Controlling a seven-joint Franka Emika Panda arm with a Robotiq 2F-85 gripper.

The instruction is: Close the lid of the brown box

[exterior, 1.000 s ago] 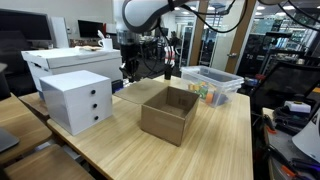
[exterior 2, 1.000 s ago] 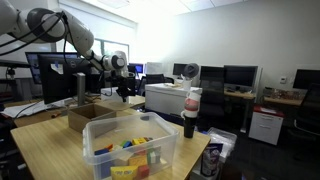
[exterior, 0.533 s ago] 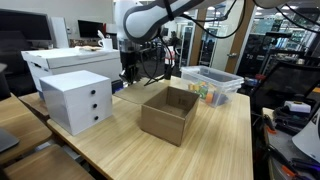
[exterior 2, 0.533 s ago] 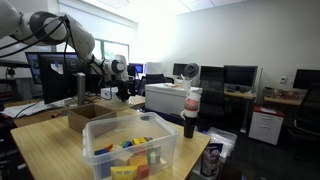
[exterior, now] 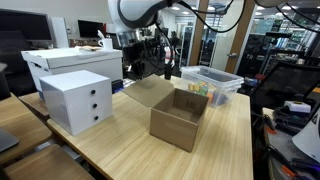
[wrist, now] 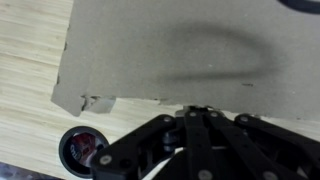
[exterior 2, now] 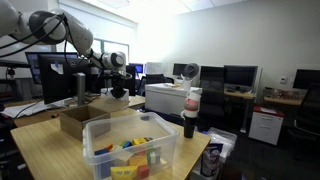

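Observation:
The brown box [exterior: 181,121] stands open on the wooden table [exterior: 120,150]; it also shows in an exterior view [exterior 2: 74,122]. Its lid [exterior: 150,91] sticks out from the box's far edge, lifted off the table and slanting up toward the arm. My gripper [exterior: 139,72] is at the lid's outer edge, seen too from across the table [exterior 2: 117,90]. In the wrist view the lid [wrist: 180,50] fills the upper picture and my gripper [wrist: 200,112] is shut on its near edge. The label side is hidden.
A white drawer unit [exterior: 76,100] stands beside the box, with a large white box [exterior: 70,60] behind it. A clear plastic bin [exterior: 211,82] of coloured toys sits at the far side [exterior 2: 130,150]. A dark bottle [exterior 2: 190,113] stands by the bin.
The lid still slants upward. The box has slid across the table, away from the drawer unit. The gripper has shifted slightly with the lid.

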